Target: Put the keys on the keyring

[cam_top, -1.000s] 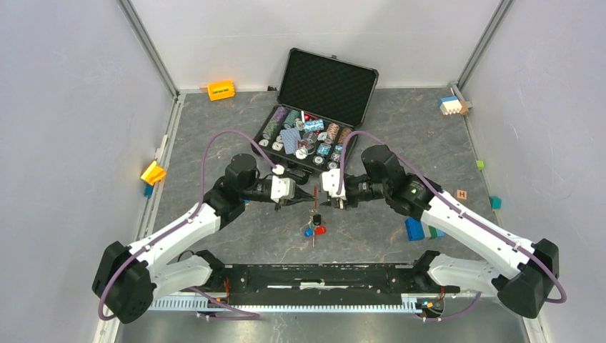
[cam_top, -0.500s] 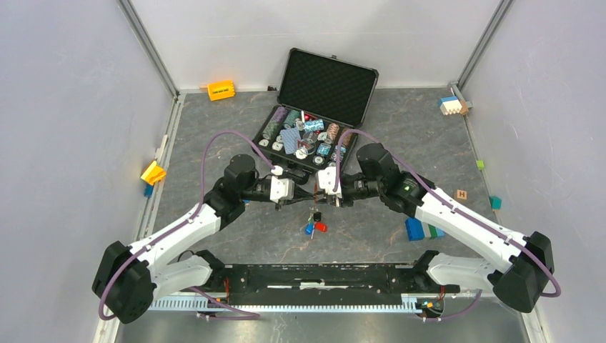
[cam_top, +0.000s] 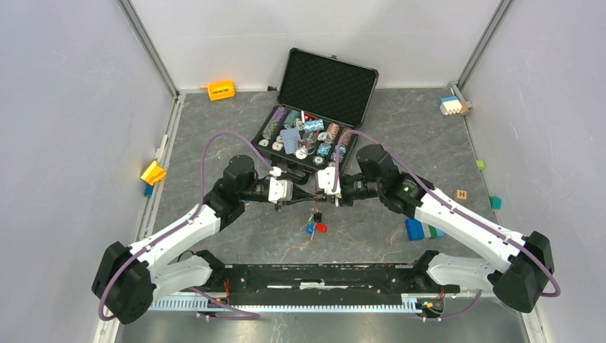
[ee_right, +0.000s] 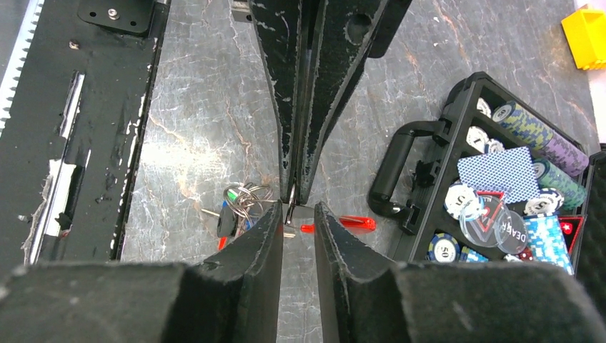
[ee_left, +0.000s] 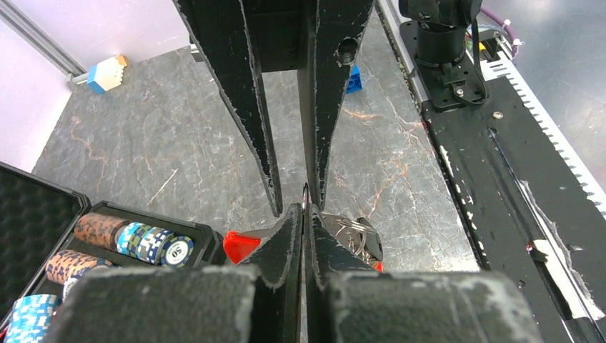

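My left gripper (cam_top: 306, 194) (ee_left: 305, 213) is shut on the keyring's thin metal ring (ee_left: 305, 194), held edge-on above the table. The keyring's red fob (ee_left: 239, 244) (ee_right: 355, 223) sticks out sideways toward the case. A bunch of keys (cam_top: 314, 223) (ee_right: 234, 209) with blue, red and black heads and several small rings lies just below, toward the arm bases. My right gripper (cam_top: 324, 194) (ee_right: 296, 214) faces the left one tip to tip. Its fingers (ee_right: 261, 236) stand slightly apart on either side of the ring, with a narrow gap showing.
An open black case (cam_top: 355, 146) of poker chips and cards stands right behind the grippers. Blue blocks (cam_top: 416, 229) lie to the right, a yellow piece (cam_top: 153, 172) to the left, an orange block (cam_top: 221, 90) at the back left.
My right gripper has moved left up to the left gripper's tips and its jaws have narrowed around the ring. The key bunch has shifted slightly up. The left gripper stayed shut.
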Robot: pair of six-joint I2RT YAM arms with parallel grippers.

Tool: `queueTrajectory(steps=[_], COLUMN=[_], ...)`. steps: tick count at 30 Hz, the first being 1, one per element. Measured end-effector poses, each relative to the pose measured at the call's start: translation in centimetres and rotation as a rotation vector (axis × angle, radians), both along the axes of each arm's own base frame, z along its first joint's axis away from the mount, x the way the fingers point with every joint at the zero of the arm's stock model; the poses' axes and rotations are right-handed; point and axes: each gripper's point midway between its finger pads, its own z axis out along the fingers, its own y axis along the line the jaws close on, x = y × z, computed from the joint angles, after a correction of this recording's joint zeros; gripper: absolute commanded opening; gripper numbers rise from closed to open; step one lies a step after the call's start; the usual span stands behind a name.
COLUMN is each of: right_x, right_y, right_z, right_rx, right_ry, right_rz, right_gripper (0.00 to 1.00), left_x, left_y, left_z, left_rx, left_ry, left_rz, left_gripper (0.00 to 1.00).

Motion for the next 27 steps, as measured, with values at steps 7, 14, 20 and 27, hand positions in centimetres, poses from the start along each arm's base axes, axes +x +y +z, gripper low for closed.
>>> queueTrajectory(steps=[7,14,20,27], right_x=[0.33,0.29,0.22,0.10], right_y=[-0.38,-0.33,-0.20,-0.07], right_z=[-0.30,-0.29,-0.39,-0.33], right_rx=[-0.006,-0.003,-0.001,0.006], right_ry=[0.001,0.008,0.019,0.031], right_rz=[-0.018,-0.017,-0.014,-0.009], right_gripper=[0.27,0.25,0.23,0.22], left_x=[-0.16,-0.21,-0.19,-0.19], left_y=[0.06,0.05,0.06,-0.02], left_z=[-0.11,-0.05,-0.02,0.26], left_rx=[-0.003,-0.005,-0.006,-0.018], left_ry=[-0.002,0.006,0.010,0.031], left_rz=[-0.005,-0.005,-0.004,0.001], left_gripper=[0.02,0.02,0.02,0.02])
